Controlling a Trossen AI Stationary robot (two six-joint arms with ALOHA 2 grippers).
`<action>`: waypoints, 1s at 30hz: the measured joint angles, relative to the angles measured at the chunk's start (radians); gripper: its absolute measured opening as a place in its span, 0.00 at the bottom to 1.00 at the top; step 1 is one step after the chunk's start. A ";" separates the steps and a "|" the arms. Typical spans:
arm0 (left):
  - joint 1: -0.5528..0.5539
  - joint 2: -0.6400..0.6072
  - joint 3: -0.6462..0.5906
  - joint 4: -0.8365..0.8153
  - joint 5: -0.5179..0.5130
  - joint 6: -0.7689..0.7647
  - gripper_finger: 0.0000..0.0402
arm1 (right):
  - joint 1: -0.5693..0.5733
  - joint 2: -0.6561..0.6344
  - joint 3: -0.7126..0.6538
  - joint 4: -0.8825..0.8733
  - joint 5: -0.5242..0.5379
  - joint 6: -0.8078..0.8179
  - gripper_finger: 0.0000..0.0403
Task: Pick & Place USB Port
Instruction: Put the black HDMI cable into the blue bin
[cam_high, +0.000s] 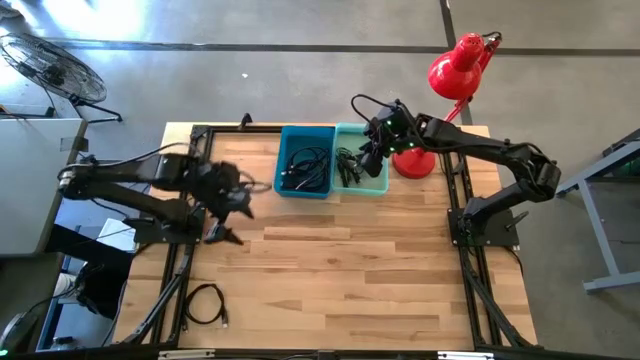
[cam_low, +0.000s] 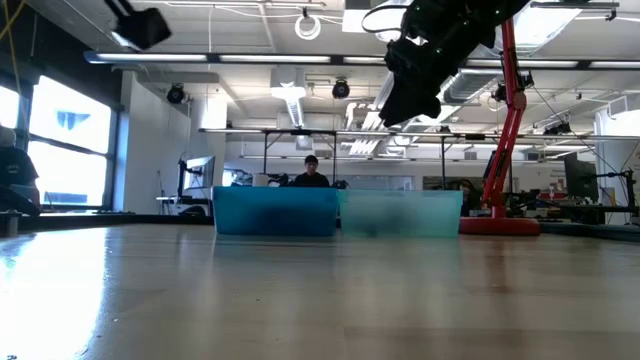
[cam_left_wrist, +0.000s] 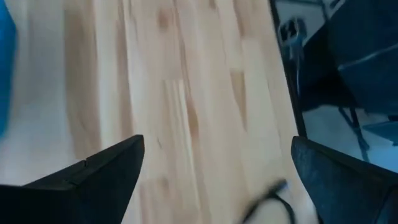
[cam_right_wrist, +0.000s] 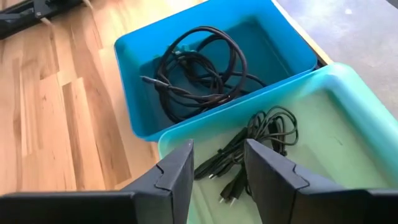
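1. Your right claw hangs above the teal bin, near the seam it shares with the blue bin. In its wrist view the claw has its fingers set narrowly apart with nothing between them.
2. Below that claw, a bundle of dark cables lies on the floor of the teal bin, plug ends pointing toward the camera.
3. The blue bin touches the teal one side by side, and a second coil of dark cables lies inside it.
4. Your left claw is over the wooden surface on the left side, well apart from both bins. Its wrist view shows the claw spread wide and empty above bare planks.
5. A loose black cable lies on the surface near the front left corner. A dark curved shape at the edge of the left wrist view may be this cable, though the picture is too blurred to be sure.
6. A red desk lamp stands at the back right, its base just beside the teal bin.
7. In the low view a person sits in the room behind the bins.
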 joint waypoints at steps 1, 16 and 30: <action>-0.043 -0.007 0.000 -0.023 -0.030 -0.052 0.99 | 0.001 0.000 0.000 0.000 0.000 0.000 0.33; -0.734 0.158 0.000 -0.148 -0.409 0.025 0.99 | 0.021 0.000 0.000 0.006 -0.002 -0.027 0.33; -0.800 0.496 0.000 -0.141 -0.538 0.059 0.99 | 0.022 0.000 0.000 -0.028 -0.041 -0.005 0.33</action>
